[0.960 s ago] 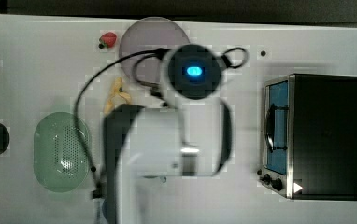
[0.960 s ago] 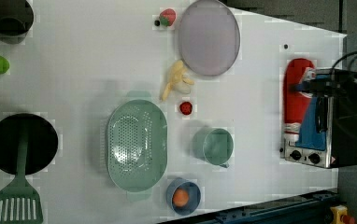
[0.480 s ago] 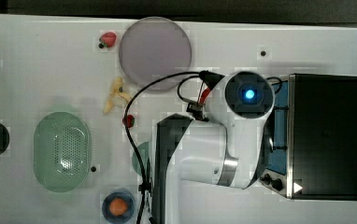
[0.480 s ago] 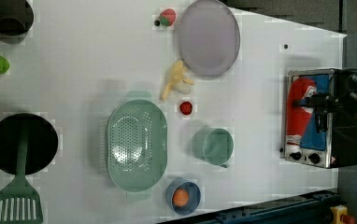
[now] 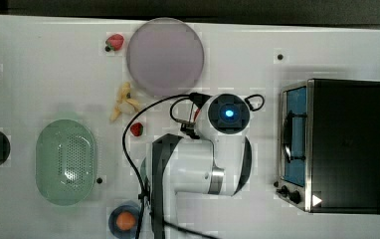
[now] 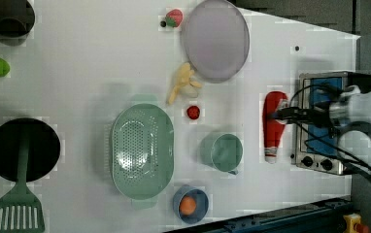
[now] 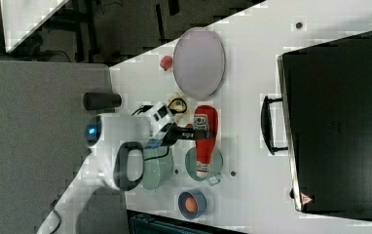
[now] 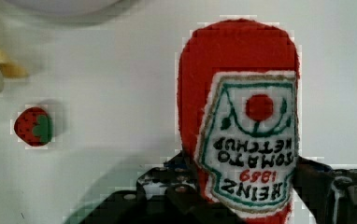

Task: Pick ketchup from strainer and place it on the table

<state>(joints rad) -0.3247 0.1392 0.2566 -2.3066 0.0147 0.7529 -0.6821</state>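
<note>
Arm reaches across the white tabletop, wrist level, black gripper clamped partway around the red ketchup squeeze bottle with the white label. Bottle sits between the green mug and toaster oven, well apart from the pale green oval strainer.

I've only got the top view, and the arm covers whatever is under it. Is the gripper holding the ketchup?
Observer: Yes. In the wrist view the gripper is closed on the ketchup, with the label facing the camera.
Operator: Where is the bottle?
Observer: In the left view it is lengthwise between the green mug and the toaster oven.
Operator: Which way does the cap point?
Observer: The white cap points toward the left view's bottom edge.
</note>
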